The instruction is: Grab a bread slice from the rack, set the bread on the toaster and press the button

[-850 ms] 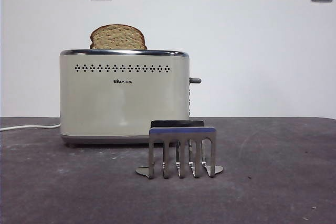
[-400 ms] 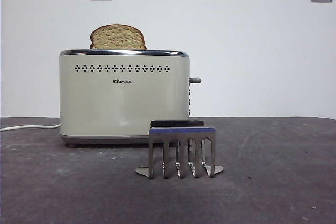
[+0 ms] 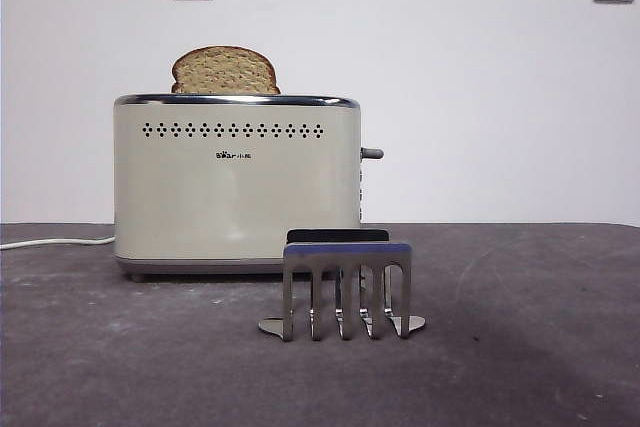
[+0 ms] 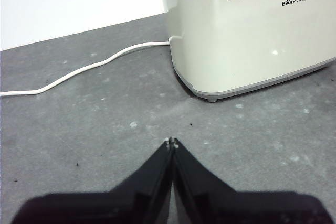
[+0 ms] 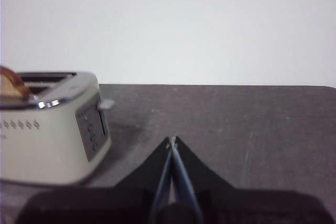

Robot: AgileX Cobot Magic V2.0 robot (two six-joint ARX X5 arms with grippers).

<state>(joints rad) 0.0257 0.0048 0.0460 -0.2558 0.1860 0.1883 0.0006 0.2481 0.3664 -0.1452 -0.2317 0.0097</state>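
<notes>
You have the slice of bread standing in the toaster, its rounded top poking above the chrome rim (the rack sits in front). Your left gripper and right gripper hang over the table, jaws pressed together, holding nothing.

The toaster looks like smooth cream plastic with a soft sheen, catching faint highlights, and its top rim is polished chrome. The rack is bright bare steel, mirror-shiny. The slice of bread has a coarse, speckled crumb and a dull dark crust. The table wears a matt dark grey covering, slightly rough and dusted with pale flecks. The cord is smooth white plastic. Both grippers, left and right, are matt black.
</notes>
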